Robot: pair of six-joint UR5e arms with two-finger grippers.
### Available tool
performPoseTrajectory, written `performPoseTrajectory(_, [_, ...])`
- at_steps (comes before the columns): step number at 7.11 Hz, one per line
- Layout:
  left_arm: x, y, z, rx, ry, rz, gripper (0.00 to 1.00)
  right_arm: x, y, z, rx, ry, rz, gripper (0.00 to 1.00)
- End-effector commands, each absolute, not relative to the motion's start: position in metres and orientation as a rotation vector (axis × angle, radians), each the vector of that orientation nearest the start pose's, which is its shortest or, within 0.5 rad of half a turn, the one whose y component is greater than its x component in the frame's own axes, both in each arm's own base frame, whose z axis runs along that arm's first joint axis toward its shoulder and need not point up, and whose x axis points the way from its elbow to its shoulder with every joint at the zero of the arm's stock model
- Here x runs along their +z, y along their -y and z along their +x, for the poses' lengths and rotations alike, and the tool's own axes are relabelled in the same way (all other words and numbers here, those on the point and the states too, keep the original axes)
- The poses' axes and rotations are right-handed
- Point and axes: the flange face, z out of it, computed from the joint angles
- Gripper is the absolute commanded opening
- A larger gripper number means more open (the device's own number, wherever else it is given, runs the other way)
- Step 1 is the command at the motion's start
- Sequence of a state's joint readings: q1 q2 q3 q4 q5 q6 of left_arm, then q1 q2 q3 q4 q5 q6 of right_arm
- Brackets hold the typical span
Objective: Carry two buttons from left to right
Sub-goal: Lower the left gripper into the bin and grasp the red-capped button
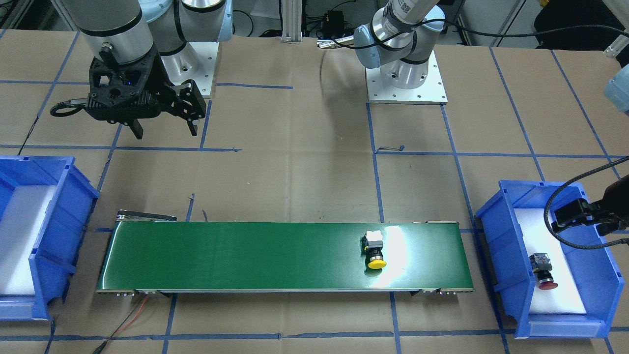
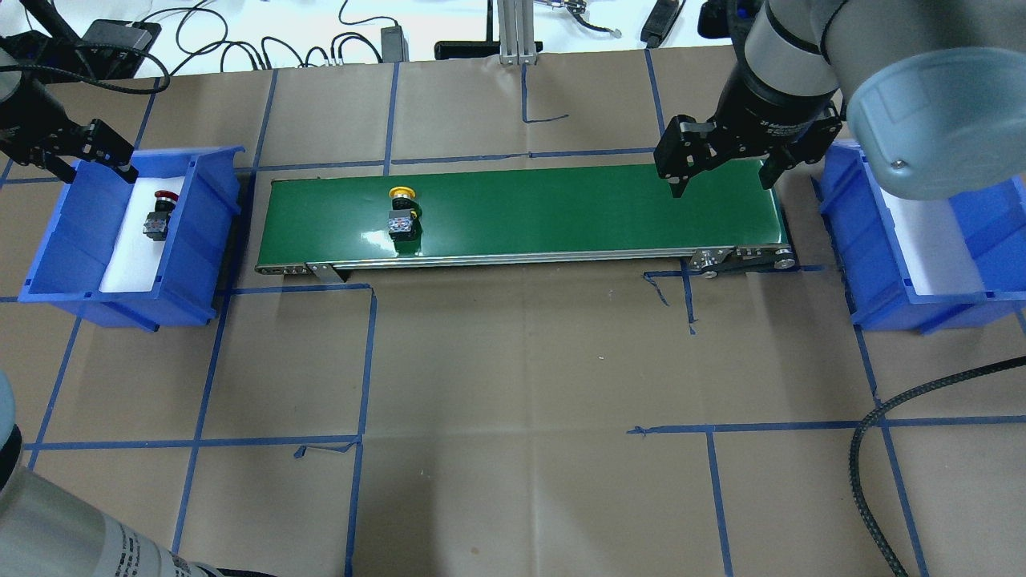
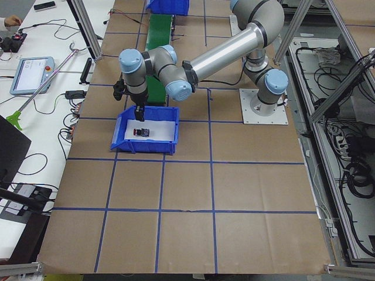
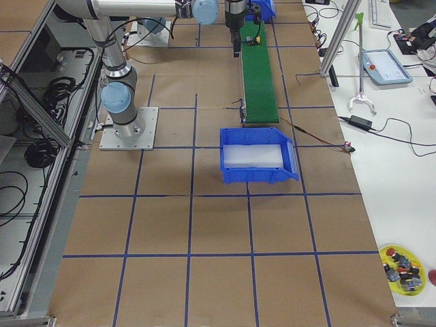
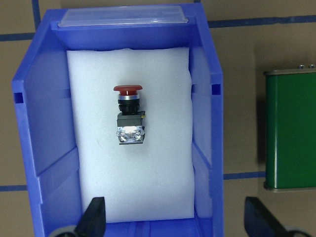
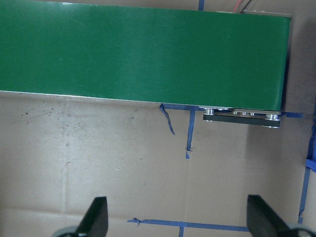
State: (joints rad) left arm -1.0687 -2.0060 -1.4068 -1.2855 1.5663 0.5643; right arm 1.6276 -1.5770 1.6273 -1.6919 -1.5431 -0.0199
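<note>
The yellow button (image 1: 376, 250) lies on its side on the green conveyor belt (image 1: 245, 255), toward the belt's left-arm end; it also shows in the overhead view (image 2: 401, 210). The red button (image 5: 129, 116) lies on white foam in the left blue bin (image 2: 48, 240), also in the overhead view (image 2: 158, 215). My left gripper (image 5: 175, 222) hovers open and empty above this bin, over the end away from the red cap; it shows in the overhead view (image 2: 92, 168). My right gripper (image 2: 721, 180) is open and empty above the table beside the belt's other end, far from the yellow button.
The right blue bin (image 2: 874, 264) with white foam holds nothing and stands just past the belt's right end. A black braided cable (image 2: 882, 449) loops over the table's near right. A yellow dish (image 4: 402, 266) of several spare parts sits at the table corner.
</note>
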Motion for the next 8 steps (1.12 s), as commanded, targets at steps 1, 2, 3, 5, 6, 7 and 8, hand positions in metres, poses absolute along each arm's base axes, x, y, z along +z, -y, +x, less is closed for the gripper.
performPoseTrajectory(1, [0.303,0.655,0.208,-0.065,-3.12,0.105,0.98,0.477,0.487,0.164,-0.112,-3.111,-0.123,1.0])
performPoseTrajectory(2, [0.283,0.66,0.212,-0.051,-3.125,0.103,0.98,0.477,0.487,0.164,-0.114,-3.11,-0.123,1.0])
performPoseTrajectory(3, [0.263,0.664,0.214,-0.039,-3.13,0.103,0.98,0.476,0.487,0.164,-0.112,-3.111,-0.121,1.0])
performPoseTrajectory(5, [0.225,0.664,0.213,-0.08,-3.114,0.103,0.99,0.477,0.487,0.164,-0.114,-3.111,-0.121,1.0])
performPoseTrajectory(6, [0.212,0.664,0.213,-0.076,-3.115,0.103,0.99,0.477,0.487,0.164,-0.114,-3.111,-0.121,1.0])
performPoseTrajectory(7, [0.213,0.665,0.212,-0.081,-3.115,0.103,0.99,0.478,0.487,0.163,-0.119,-3.119,-0.121,1.0])
performPoseTrajectory(8, [0.212,0.665,0.21,-0.078,-3.118,0.106,0.96,0.478,0.487,0.163,-0.119,-3.119,-0.121,1.0])
